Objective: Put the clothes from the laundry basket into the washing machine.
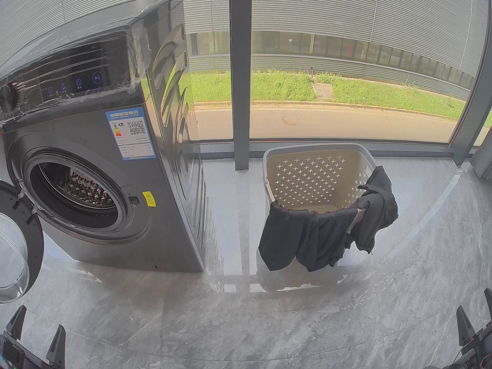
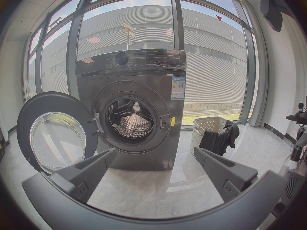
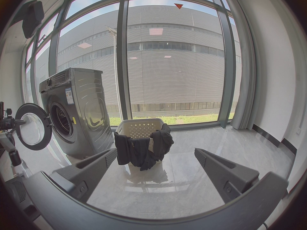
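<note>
Two grippers: the left gripper (image 1: 40,324) sits low at the near left and the right gripper (image 1: 474,303) low at the near right. Each has its fingers spread wide with nothing between them.
Surroundings: a dark window post (image 1: 240,67) stands at the far side, between machine and basket. A glossy marble floor (image 1: 307,313) runs under everything.
In the way: the round door (image 1: 18,247) is swung wide open at the left, near the left gripper.
Washing machine (image 1: 102,144): grey, on the left, with its front opening uncovered. The drum (image 1: 82,190) shows bare metal.
Laundry basket (image 1: 312,147): pale and upright, right of the machine, by the window and well apart from both grippers.
Clothes (image 1: 312,234): dark cloth draped over the basket's near and right rims, hanging mostly down the outside.
Hard to tell: whether the cloth is one piece or several. It hides the basket's bottom, and the door is cut off at the left edge.
</note>
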Available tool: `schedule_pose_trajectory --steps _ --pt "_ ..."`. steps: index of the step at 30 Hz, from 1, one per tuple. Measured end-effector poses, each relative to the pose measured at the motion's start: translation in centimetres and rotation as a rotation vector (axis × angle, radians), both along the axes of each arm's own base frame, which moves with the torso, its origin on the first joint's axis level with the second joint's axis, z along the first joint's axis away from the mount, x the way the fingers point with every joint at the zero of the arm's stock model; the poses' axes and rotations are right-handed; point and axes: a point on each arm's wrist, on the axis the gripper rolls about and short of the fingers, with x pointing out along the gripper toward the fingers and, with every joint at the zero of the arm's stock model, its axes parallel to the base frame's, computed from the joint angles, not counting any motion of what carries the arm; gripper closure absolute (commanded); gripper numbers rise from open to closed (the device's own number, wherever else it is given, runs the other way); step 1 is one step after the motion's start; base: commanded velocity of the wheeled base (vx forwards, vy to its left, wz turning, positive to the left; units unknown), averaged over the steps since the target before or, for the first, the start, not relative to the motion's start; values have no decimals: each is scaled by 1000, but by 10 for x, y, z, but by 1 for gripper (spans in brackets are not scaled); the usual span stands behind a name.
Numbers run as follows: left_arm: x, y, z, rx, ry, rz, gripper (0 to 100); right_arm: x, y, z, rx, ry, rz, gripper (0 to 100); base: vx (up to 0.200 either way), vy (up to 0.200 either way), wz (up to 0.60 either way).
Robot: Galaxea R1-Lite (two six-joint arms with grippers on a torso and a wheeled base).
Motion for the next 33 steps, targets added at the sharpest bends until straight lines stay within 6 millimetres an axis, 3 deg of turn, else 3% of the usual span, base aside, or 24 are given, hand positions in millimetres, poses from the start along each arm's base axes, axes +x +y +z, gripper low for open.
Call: schedule_pose_trajectory --steps 3,18,24,33 --pt "0 0 0 0 0 0 0 0 0 0 0 0 0 0 0 0 0" --pt "0 0 0 -4 0 0 0 0 0 0 0 0 0 0 200 0 0" --pt "0 0 0 -1 0 0 0 0 0 0 0 0 0 0 0 0 0" --pt "0 0 0 0 0 1 0 0 0 0 0 1 0 0 0 -200 0"
